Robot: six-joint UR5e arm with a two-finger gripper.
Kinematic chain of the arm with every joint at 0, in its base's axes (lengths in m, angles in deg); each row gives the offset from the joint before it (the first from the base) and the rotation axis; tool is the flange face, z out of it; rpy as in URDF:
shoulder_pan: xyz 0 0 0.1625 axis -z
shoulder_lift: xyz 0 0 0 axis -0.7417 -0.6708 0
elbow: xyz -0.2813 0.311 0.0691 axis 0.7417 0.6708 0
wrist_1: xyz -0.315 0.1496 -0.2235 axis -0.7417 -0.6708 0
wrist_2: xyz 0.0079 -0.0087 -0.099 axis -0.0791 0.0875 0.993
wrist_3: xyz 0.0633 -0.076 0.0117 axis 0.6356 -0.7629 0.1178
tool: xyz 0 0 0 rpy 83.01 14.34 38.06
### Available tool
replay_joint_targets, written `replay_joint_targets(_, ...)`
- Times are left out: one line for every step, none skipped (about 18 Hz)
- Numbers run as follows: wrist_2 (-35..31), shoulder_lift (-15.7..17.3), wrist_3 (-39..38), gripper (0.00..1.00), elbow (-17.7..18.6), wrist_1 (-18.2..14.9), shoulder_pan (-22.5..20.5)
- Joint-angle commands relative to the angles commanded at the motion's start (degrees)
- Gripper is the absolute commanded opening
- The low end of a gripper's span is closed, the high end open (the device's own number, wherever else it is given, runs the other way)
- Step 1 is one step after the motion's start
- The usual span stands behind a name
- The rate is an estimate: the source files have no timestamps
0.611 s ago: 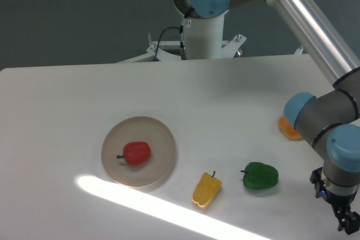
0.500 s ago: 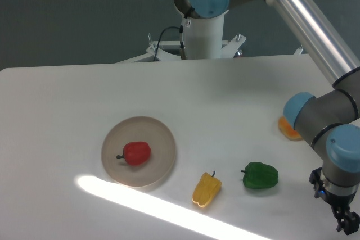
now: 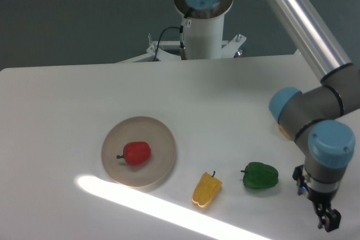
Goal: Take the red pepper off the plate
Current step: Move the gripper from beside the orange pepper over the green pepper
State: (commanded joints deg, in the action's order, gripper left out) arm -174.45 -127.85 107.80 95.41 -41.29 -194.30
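Observation:
The red pepper [image 3: 136, 153] is small and glossy with a short dark stem pointing left. It lies on the round beige plate [image 3: 159, 163], a little left of the plate's middle. My gripper [image 3: 327, 221] hangs at the lower right of the view, far right of the plate and just right of the green pepper. Only part of its dark fingers shows near the bottom edge, so I cannot tell how the jaws stand. Nothing is seen in it.
A yellow elongated pepper [image 3: 206, 189] lies right of the plate. A green bell pepper [image 3: 260, 176] lies further right. An orange thing [image 3: 282, 129] is mostly hidden behind the arm's wrist [image 3: 304, 113]. The robot base [image 3: 201, 37] stands at the table's back edge.
The arm's wrist and the gripper have moved left, closer to the green pepper. The peppers and the plate have not moved.

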Motion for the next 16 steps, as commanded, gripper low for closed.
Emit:
replay_joint_targets(0.27,1.41,-0.70,1.00,1.76,0.09,0.00)
replay_joint_targets(0.27,2.73,-1.23,1.00,3.34,0.00,0.17)
replay_joint_targets(0.27,4.04,-1.76,1.00,5.01,0.00,0.52)
replay_joint_targets(0.27,5.45,-2.98,1.00,6.60,0.00,1.31)
replay_joint_targets(0.27,6.68,-5.00,1.00,8.09,0.00,1.93)
replay_joint_targets(0.18,7.91,-7.63,1.00,9.50,0.00,2.80)
replay_joint_targets(0.18,9.84,-11.05,1.00,12.30,0.00,4.29)
replay_joint_targets(0.27,11.42,-12.91,1.00,14.67,0.09,5.18)
replay_joint_targets(0.36,13.18,-14.75,1.00,17.13,0.09,5.97)
replay_joint_targets(0.36,14.68,-17.21,1.00,19.59,0.26,6.93)
replay_joint_targets(0.45,16.08,-19.93,1.00,21.53,0.35,7.99)
replay_joint_targets(0.27,18.01,-21.52,1.00,24.60,0.96,9.48)
replay_joint_targets(0.27,19.51,-21.37,1.00,26.63,2.01,10.19)
replay_joint_targets(0.36,20.92,-21.62,1.00,28.39,2.28,10.98)
replay_joint_targets(0.27,21.98,-22.32,1.00,30.15,2.46,12.64)
replay_joint_targets(0.18,22.77,-22.77,1.00,31.73,2.63,14.22)
